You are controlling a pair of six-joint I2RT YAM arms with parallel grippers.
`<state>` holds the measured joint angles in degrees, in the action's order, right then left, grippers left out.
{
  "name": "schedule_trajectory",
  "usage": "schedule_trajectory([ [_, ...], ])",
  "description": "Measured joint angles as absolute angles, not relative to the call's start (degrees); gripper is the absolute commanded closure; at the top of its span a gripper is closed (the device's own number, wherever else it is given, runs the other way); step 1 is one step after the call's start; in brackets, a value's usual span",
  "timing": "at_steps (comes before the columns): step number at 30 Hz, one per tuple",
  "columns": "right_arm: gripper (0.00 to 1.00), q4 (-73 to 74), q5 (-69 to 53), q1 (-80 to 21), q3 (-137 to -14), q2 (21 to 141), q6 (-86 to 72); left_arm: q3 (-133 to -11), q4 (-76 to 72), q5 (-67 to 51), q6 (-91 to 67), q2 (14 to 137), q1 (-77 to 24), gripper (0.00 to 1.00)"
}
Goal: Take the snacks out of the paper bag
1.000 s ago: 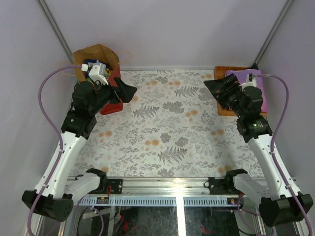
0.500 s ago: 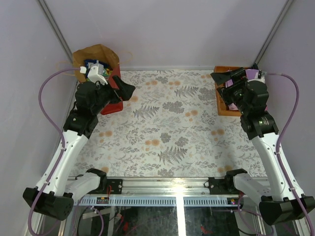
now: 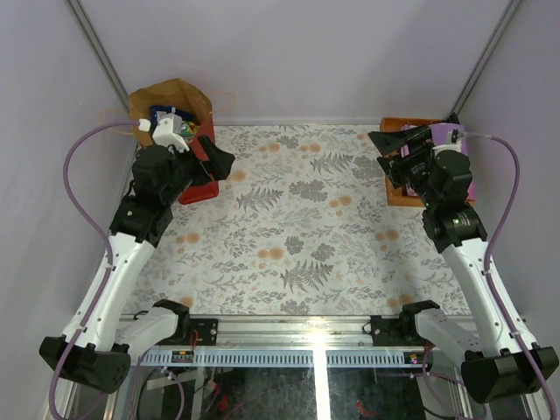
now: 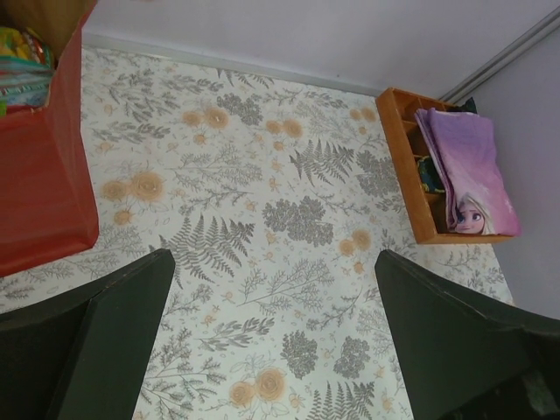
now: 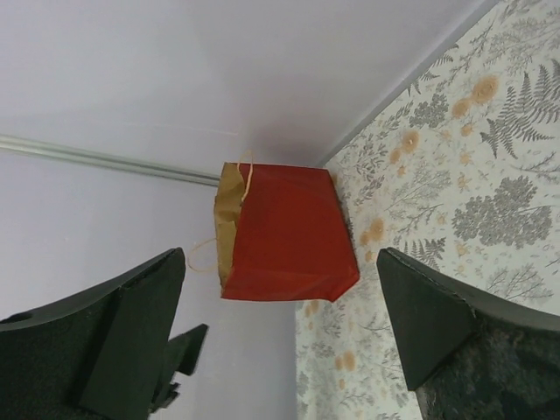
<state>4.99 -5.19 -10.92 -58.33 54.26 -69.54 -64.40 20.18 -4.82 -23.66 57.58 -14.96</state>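
Top external view shows the paper bag (image 3: 185, 96) standing in the upper left corner of the floral table (image 3: 297, 227), with snacks (image 4: 19, 54) visible in its open mouth. The left gripper (image 4: 272, 255) hovers just beside the bag's red side, jaws spread wide, holding nothing. The right gripper (image 5: 280, 255) hangs at upper right over the wooden tray (image 3: 395, 194), likewise spread and empty.

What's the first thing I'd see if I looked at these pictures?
A tall red paper bag in the far left corner of the flowery table, with shiny snacks peeking out. Over on the far right, a purple princess cloth lies on a wooden tray.
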Motion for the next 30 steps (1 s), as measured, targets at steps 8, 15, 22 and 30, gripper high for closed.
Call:
schedule_trajectory([
  [8,0.01,-4.86,-13.65,-11.07,-57.74,56.82,-55.20,-75.33,22.00,-5.06,-23.66,64.86,-8.36,0.00],
  [15,0.05,-4.54,-15.11,-13.39,-67.68,71.79,-42.68,-90.80,28.67,1.45,-26.33,81.45,2.83,0.00],
  [22,0.08,1.37,-15.86,-21.98,-91.57,100.55,-33.65,-104.90,36.42,19.20,-23.66,95.85,4.45,0.00],
  [30,0.08,5.80,-18.22,-26.33,-99.15,109.67,-31.11,-111.96,38.37,25.58,-18.76,103.72,12.99,0.00],
])
